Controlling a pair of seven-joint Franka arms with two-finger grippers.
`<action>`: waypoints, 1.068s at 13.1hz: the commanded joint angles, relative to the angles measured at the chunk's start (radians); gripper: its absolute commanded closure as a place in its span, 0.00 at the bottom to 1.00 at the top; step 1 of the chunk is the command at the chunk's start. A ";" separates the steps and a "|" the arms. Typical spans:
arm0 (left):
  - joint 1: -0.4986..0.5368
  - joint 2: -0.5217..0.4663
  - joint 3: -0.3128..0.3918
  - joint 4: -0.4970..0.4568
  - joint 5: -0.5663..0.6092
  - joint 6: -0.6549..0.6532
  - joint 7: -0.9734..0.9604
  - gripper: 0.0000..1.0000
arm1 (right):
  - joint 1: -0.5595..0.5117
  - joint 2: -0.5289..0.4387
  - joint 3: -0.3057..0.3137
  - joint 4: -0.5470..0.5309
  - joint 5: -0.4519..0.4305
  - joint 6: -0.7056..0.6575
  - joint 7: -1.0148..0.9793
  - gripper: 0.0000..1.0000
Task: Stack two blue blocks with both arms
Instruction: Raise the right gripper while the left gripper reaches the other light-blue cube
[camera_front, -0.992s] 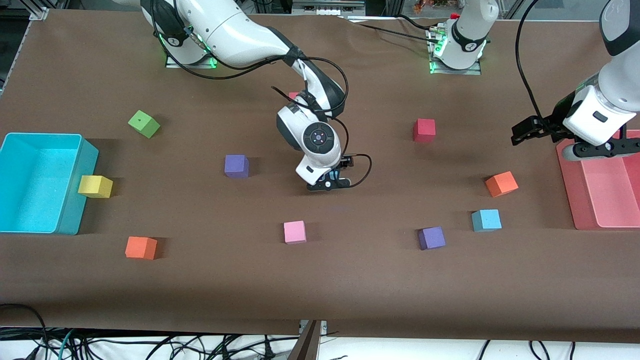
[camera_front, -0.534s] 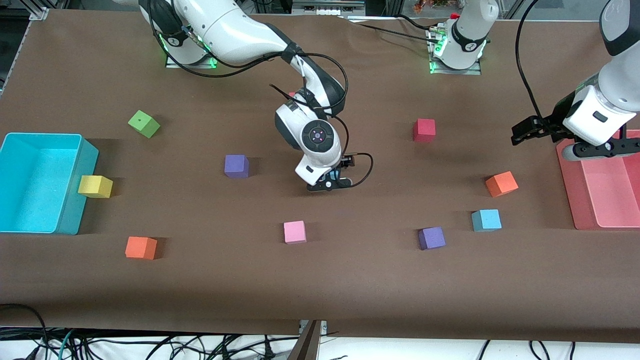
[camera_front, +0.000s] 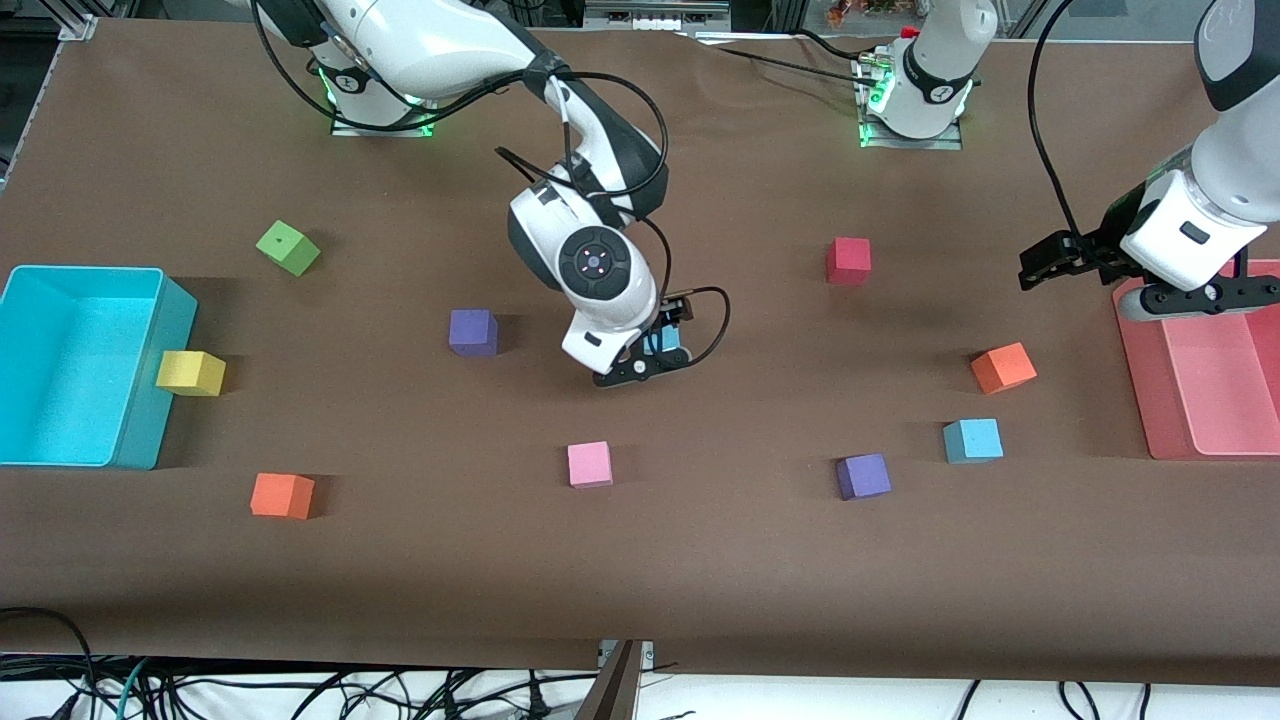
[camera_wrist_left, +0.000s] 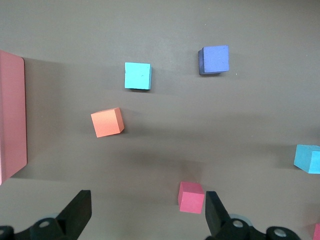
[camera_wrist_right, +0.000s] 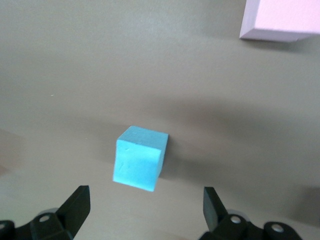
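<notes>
One light-blue block (camera_front: 973, 440) sits on the table near the left arm's end, beside a purple cube (camera_front: 863, 476); the left wrist view also shows it (camera_wrist_left: 137, 75). The second light-blue block (camera_front: 668, 338) sits mid-table, partly hidden by the right arm's hand. In the right wrist view this block (camera_wrist_right: 140, 157) lies ahead of the fingertips, not between them. My right gripper (camera_front: 640, 368) (camera_wrist_right: 145, 210) is open and hangs well above it. My left gripper (camera_front: 1190, 300) (camera_wrist_left: 147, 220) is open and empty, high over the edge of the pink tray (camera_front: 1200, 400).
A cyan bin (camera_front: 30, 290) stands at the right arm's end with a yellow cube (camera_front: 190, 372) against it. Green (camera_front: 287, 247), purple (camera_front: 472, 332), pink (camera_front: 589, 463), red (camera_front: 848, 260) and two orange cubes (camera_front: 282, 495) (camera_front: 1002, 367) lie scattered.
My right arm has shifted a little toward its own end of the table, and more of the mid-table light-blue block now shows beside its hand. The left arm has barely moved.
</notes>
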 joint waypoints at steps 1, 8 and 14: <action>0.000 -0.009 0.000 0.004 0.018 -0.013 0.002 0.00 | -0.036 -0.035 0.004 -0.068 0.068 0.045 -0.167 0.00; 0.007 0.022 0.012 -0.065 0.025 0.050 0.006 0.00 | -0.073 -0.233 0.011 -0.537 0.342 0.502 -0.731 0.00; -0.003 0.120 0.014 -0.071 0.025 0.093 0.008 0.00 | -0.137 -0.369 0.013 -0.783 0.809 0.550 -1.521 0.00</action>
